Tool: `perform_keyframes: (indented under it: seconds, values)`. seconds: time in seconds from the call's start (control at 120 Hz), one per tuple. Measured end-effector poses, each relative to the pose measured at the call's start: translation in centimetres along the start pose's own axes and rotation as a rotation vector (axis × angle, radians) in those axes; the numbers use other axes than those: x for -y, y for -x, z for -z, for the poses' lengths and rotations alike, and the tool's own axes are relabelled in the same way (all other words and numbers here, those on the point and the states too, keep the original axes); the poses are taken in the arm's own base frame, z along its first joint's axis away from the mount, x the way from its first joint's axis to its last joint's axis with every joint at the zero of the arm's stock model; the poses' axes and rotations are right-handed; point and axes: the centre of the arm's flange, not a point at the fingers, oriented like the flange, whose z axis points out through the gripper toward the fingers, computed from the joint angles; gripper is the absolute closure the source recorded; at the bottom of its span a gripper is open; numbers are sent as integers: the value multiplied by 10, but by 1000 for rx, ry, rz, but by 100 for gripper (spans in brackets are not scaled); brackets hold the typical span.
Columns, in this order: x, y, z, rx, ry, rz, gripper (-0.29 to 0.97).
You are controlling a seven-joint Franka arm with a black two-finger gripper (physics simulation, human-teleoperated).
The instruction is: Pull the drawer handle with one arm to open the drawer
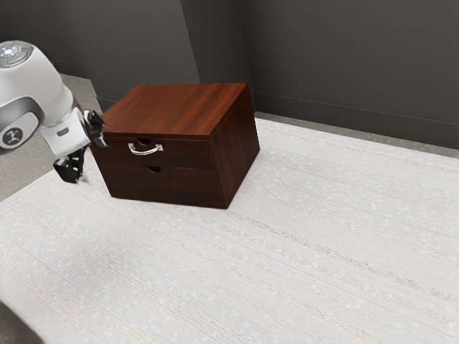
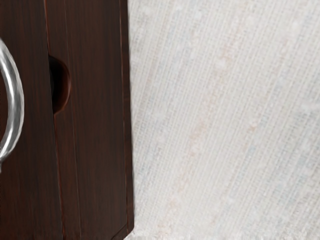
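A dark brown wooden cabinet (image 1: 179, 107) stands on the pale table (image 1: 301, 244) and has two drawers in its front. The upper drawer (image 1: 183, 153) carries a curved silver handle (image 1: 145, 149) and sits flush with the cabinet front. My black gripper (image 1: 69, 172) hangs low over the table, just off the cabinet's front corner on the exterior view's left, a short way from the handle. In the wrist view the silver handle (image 2: 10, 100) curves beside a dark finger notch (image 2: 60, 85) in the drawer front, with bare table (image 2: 225, 125) next to the wood.
The lower drawer (image 1: 165, 184) has a small notch (image 1: 153, 170) at its top edge and no handle. Grey floor and dark walls (image 1: 344, 50) lie behind the table. The table stretches wide in front of the cabinet and toward the exterior view's right.
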Motion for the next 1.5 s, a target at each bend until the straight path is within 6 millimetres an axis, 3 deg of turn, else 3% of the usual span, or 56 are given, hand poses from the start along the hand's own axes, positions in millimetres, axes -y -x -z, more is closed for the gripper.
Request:
perform_keyframes:
  seconds: [0.2,0.35,0.558,0.75,0.925,1.067,1.208,1.5]
  values:
    - [10,14,5,52,-50,-12,0]
    - [24,19,-18,54,-43,-8,0]
    - [30,4,-19,35,-74,-40,1]
    - [32,2,-21,27,-86,-46,23]
    - [36,-4,-23,11,-107,-54,33]
    - [39,-15,-21,-7,-127,-70,36]
    - [39,-18,-42,-19,-108,-71,37]
    - [43,-38,-47,-43,-120,-99,38]
